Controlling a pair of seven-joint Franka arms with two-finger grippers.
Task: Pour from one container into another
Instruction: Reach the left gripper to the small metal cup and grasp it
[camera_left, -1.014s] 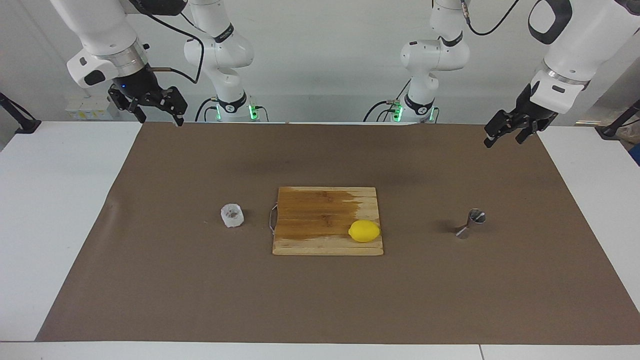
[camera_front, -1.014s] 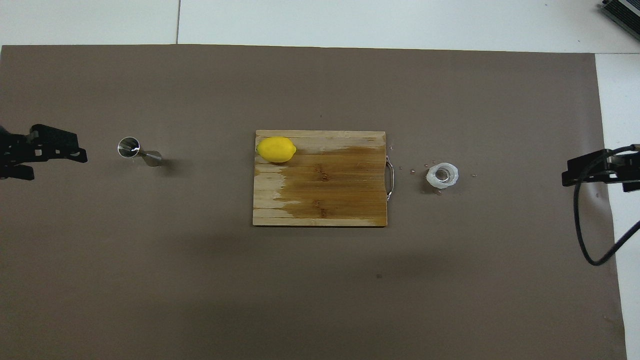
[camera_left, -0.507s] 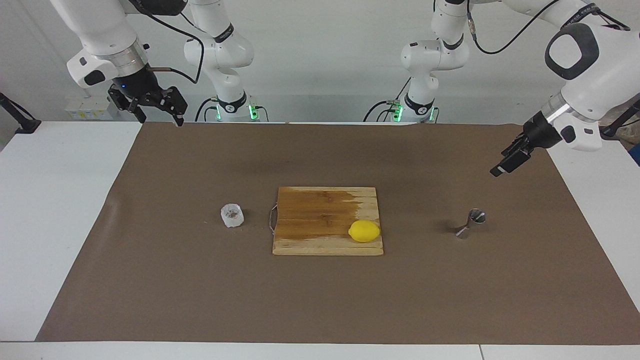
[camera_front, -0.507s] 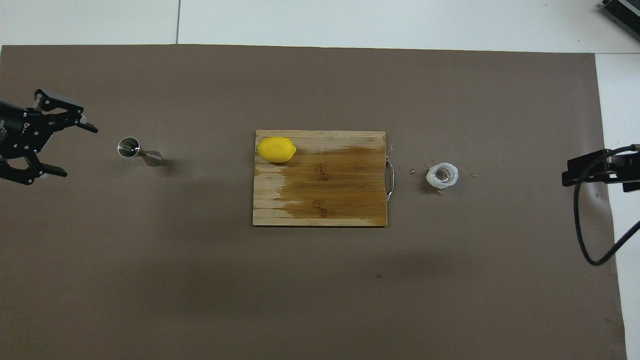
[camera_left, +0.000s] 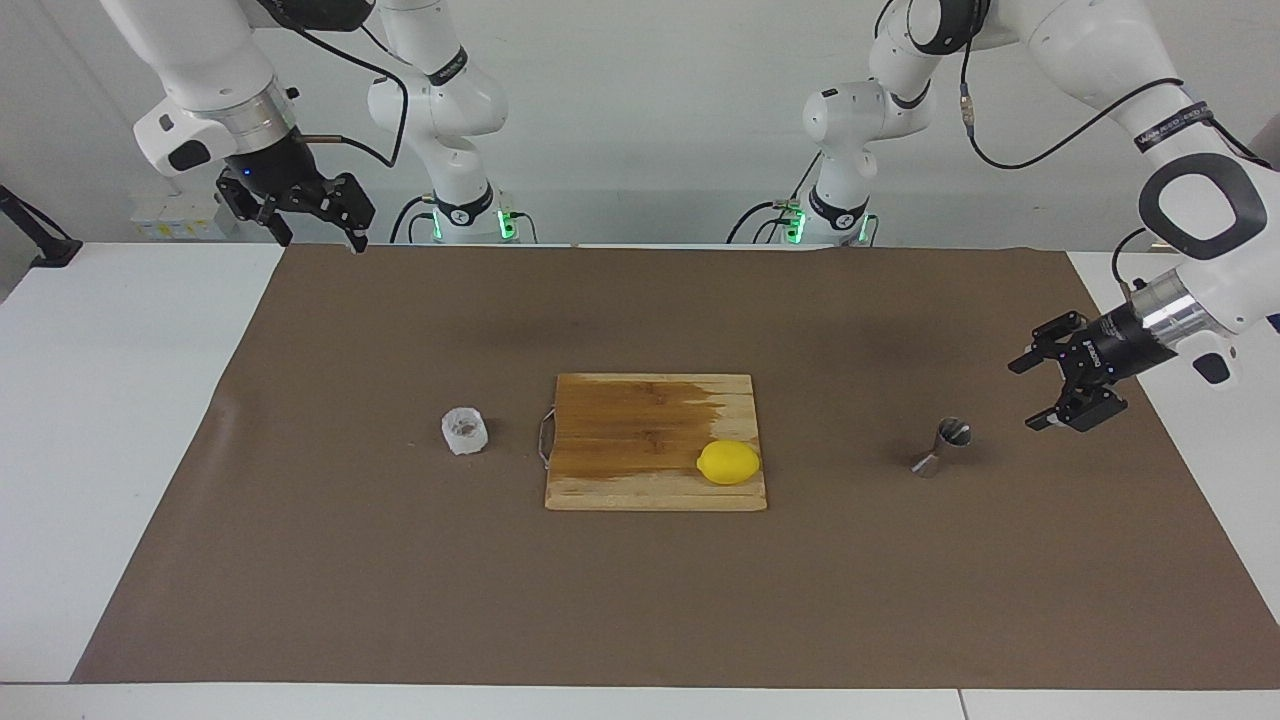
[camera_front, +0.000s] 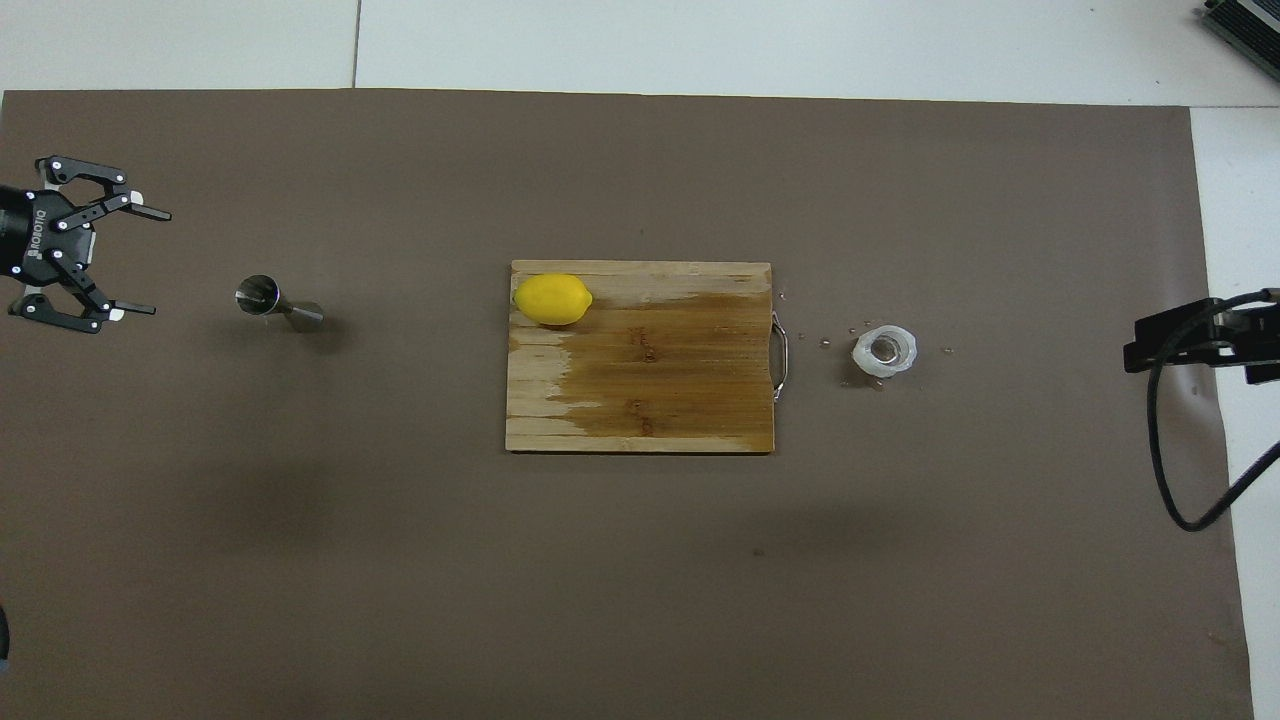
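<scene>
White room, white table w/ a big brown mat (camera_left: 640, 600) on it, two arm bases at the far edge. In the middle of the mat lies a wooden cutting board (camera_left: 640, 420), partly wet-dark, w/ a lemon (camera_left: 729, 462) on its corner toward the left arm's end.

The white crinkly cup (camera_left: 464, 431) stands on the mat just beside the board's handle, toward the right arm's end; some small drops lie around it in the overhead view. The steel jigger (camera_left: 941, 447) stands on the mat toward the left arm's end, well apart from the board, about as far from the robots as the cup.

The left gripper (camera_left: 1052, 390) is still well up, near the jigger, turned sideways to it, jaws spread wide, nothing in them. The right gripper (camera_left: 318, 215) waits high over the mat's edge, also open and empty.

I think it is the first step: approach to the jigger, no pouring yet. Next move needs the fingers to go around the narrow waist w/o knocking it; it looks light and tippy. The cup must be taken too, gently, its walls seem soft.
</scene>
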